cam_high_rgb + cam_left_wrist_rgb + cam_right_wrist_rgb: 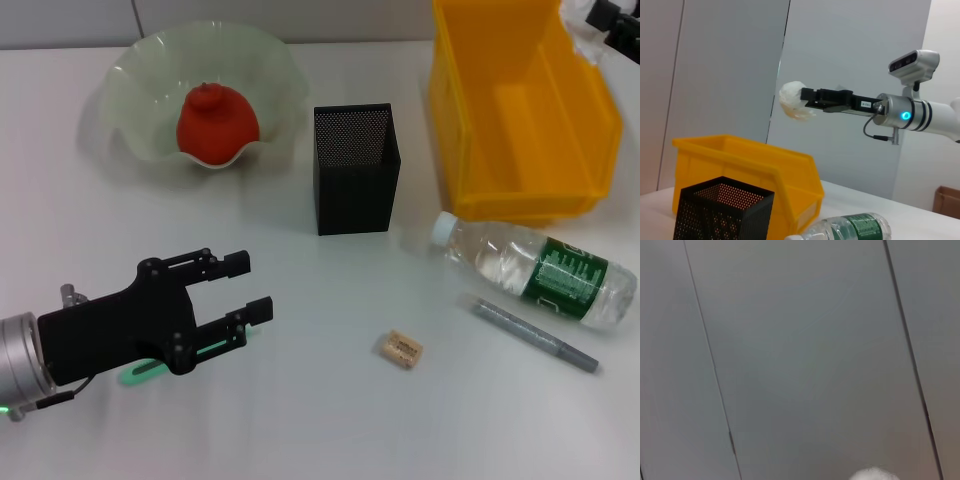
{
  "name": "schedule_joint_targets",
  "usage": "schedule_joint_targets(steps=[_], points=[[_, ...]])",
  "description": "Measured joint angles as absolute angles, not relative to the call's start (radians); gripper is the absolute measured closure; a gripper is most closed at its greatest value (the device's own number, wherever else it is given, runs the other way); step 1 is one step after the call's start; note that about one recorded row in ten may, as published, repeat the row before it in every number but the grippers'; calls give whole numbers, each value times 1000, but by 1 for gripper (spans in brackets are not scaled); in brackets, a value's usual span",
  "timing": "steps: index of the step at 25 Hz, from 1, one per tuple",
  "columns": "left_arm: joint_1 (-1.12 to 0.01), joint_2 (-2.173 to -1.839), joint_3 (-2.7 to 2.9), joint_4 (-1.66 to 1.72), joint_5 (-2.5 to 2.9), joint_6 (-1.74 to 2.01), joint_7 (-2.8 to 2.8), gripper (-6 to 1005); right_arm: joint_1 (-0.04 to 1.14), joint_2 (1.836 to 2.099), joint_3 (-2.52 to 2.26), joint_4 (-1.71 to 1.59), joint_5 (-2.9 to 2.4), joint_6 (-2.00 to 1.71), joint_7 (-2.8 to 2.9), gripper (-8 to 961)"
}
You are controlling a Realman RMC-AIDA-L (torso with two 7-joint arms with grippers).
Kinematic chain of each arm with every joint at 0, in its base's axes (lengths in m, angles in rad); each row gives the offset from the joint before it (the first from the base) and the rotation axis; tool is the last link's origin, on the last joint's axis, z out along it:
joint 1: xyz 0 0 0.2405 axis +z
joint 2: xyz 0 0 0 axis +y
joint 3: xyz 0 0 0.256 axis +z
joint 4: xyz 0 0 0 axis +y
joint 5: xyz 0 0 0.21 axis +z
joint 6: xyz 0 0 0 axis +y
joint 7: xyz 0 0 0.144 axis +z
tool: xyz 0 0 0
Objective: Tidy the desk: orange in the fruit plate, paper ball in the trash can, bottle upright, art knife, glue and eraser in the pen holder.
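— Where's the paper ball?

— The crumpled white paper ball (794,101) is pinched at the tip of my right gripper (807,98), held out level and high, well above the open yellow plastic bin (771,165). I judge the bin serves as the trash can, so I carry the ball over it to let it fall inside rather than beside it.

— And your other pincer?

— My left gripper (245,292) hangs low over the white desk (320,420), at its left side, its black fingers spread with nothing between them. Under it lies a green, slim object (150,368), mostly hidden by the gripper; I can't tell what it is.

— What else waits?

— The clear plastic water bottle with the green label (540,268) lies on its side just in front of the bin, white cap toward the black mesh pen holder (356,168). A slim grey pen-like tool (535,334), probably the art knife, lies just beside the bottle. The small tan eraser (399,348) sits alone between my left gripper and that tool. The pen holder stands upright; I see nothing in it.

— The orange?

— The round orange-red fruit (217,123) already rests in the pale green wavy-edged glass plate (138,72).
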State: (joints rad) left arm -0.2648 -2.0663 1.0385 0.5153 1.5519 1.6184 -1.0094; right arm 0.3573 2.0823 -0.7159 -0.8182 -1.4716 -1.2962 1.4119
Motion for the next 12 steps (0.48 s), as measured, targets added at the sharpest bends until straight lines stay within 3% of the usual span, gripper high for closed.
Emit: schedule_joint_targets(steps=[5,12], points=[[-265,-2066,1038,515,1551,1617,-1009,421,382,2082,-718,-793,-1505,-1269,1400,288],[-266,-2068,1038,515,1551,1615,-1009,422,391,2081,-717,-783,-1516,-1300,1407,260]])
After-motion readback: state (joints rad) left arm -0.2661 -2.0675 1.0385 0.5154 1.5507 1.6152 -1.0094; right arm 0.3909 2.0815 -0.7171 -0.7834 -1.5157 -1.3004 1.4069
